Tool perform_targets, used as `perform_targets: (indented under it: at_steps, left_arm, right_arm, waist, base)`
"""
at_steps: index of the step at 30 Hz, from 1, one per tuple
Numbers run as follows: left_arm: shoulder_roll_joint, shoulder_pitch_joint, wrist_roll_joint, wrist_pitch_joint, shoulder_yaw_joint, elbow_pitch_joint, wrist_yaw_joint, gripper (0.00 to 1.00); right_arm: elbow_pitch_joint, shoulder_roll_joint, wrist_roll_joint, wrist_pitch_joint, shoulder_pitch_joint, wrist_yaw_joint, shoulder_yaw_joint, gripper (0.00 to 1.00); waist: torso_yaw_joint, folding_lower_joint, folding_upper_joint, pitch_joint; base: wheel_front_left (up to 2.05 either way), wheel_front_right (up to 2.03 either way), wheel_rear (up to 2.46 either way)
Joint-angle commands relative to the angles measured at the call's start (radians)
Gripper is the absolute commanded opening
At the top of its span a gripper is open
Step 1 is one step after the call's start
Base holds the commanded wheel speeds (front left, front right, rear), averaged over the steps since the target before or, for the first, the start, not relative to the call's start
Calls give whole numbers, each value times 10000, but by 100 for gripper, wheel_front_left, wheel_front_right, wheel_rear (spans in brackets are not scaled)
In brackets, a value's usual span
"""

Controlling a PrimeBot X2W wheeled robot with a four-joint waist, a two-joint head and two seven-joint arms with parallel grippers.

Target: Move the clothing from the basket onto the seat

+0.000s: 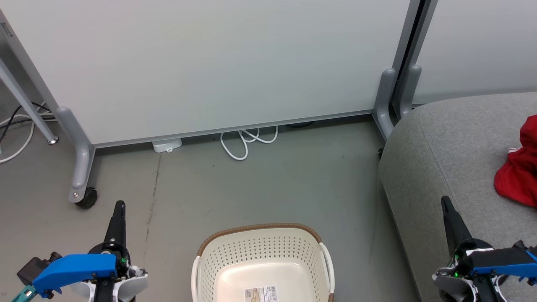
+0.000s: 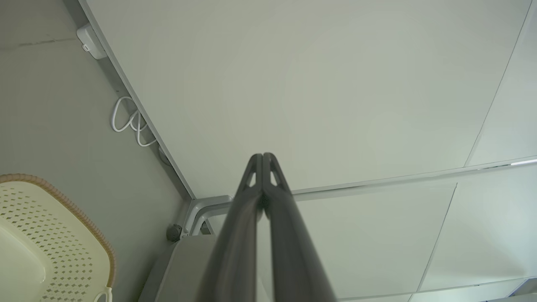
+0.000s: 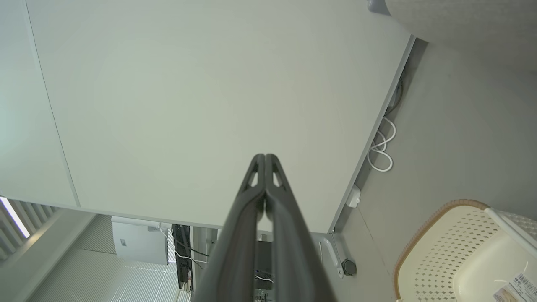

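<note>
Head view sets the left jaws high over the floor and the right jaws high over the front of the seat. In the wrist views the left fingers and the right fingers each lie pressed together along their length with nothing between them, so both pairs are fully closed and empty. Between the arms stands the basket, its perforated walls and pale bottom bare apart from the label sticker. The clothing lies in a red heap on the seat, well apart from the basket. By that, the task looks essentially finished. The heap runs off the right edge, so I cannot tell whether it is one garment or two, and the basket's near side is cut off at the bottom.
</note>
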State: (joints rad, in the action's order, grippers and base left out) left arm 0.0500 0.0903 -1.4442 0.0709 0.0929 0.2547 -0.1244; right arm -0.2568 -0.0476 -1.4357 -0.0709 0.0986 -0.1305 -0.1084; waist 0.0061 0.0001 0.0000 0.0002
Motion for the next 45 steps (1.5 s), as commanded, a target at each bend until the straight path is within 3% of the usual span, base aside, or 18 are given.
perform_targets:
  at_steps: [1, 23, 45]
  left_arm:
    - [5, 217, -242, 88, 90, -81, -91, 0]
    - [3, 243, -1743, 475, 237, -118, -101, 0]
    - [3, 229, -1696, 468, 232, -115, -80, 0]
  right_arm:
    - [82, -44, -287, -98, 139, -4, -32, 0]
    - [140, -46, -1828, -475, 161, -4, -72, 0]
    - [137, -46, -1783, -469, 160, -4, -67, 0]
  waist:
    - [-6, -1, 0, 3]
    - [-61, -1, 0, 29]
    - [-61, -1, 0, 29]
  base:
    - [0, 0, 0]
    - [0, 0, 0]
    - [0, 0, 0]
